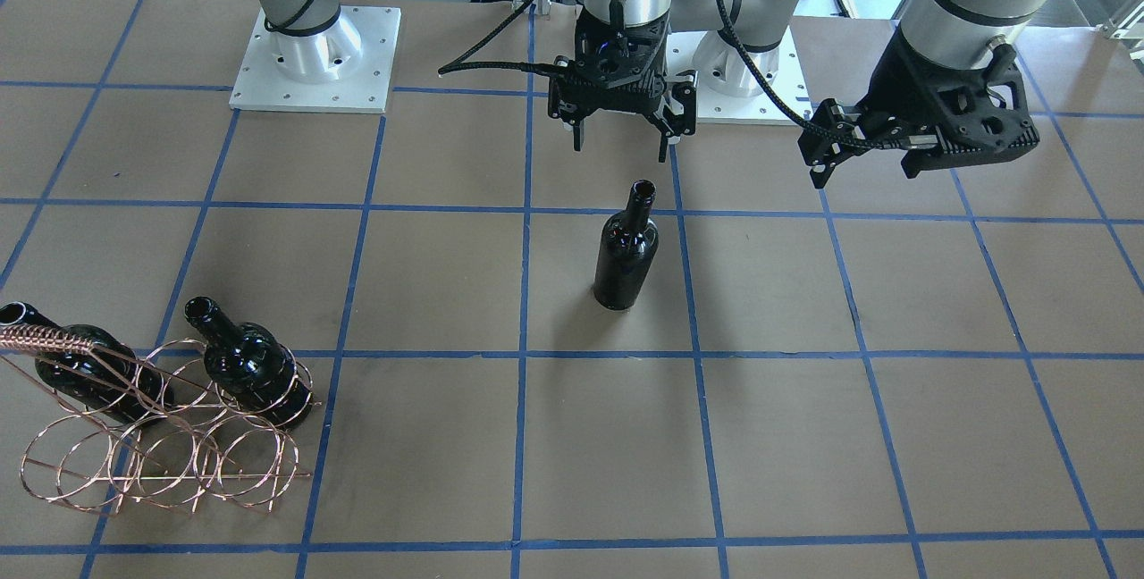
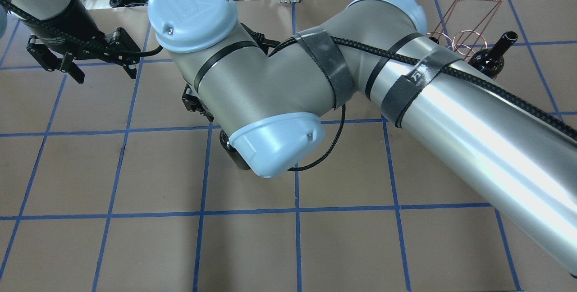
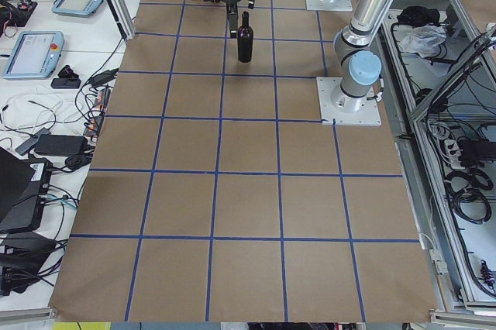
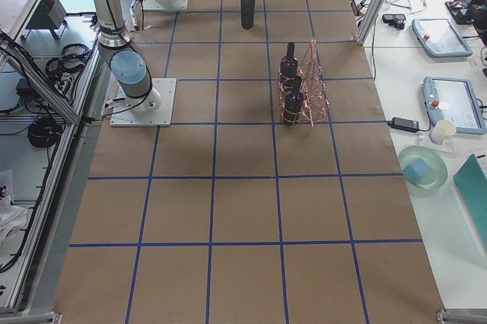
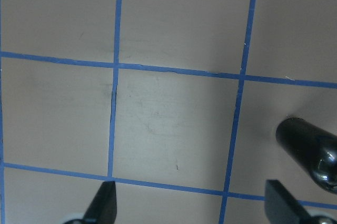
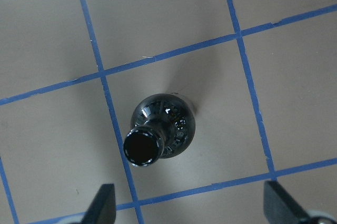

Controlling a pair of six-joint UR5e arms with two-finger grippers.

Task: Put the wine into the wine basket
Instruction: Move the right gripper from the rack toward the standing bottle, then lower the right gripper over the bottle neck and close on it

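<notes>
Wine point(image 1: 626, 250) upright mid-table, well apart from basket point(image 1: 45, 339); right gripper point(image 1: 621, 148) poised above neck, fingers spread, empty; left gripper point(image 2: 108, 76) likewise spread, off aside; approach step; next: descend, clamp neck.

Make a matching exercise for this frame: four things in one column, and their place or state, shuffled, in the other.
Things:
1. lone wine bottle
2. wine basket
3. right gripper
4. left gripper

Places or states:
A. open, off to one side of the lone wine bottle
B. holds two black bottles
C. stands upright on the table, outside the wine basket
D. open, above the lone wine bottle's mouth

Pairs: 1-C, 2-B, 3-D, 4-A.
</notes>
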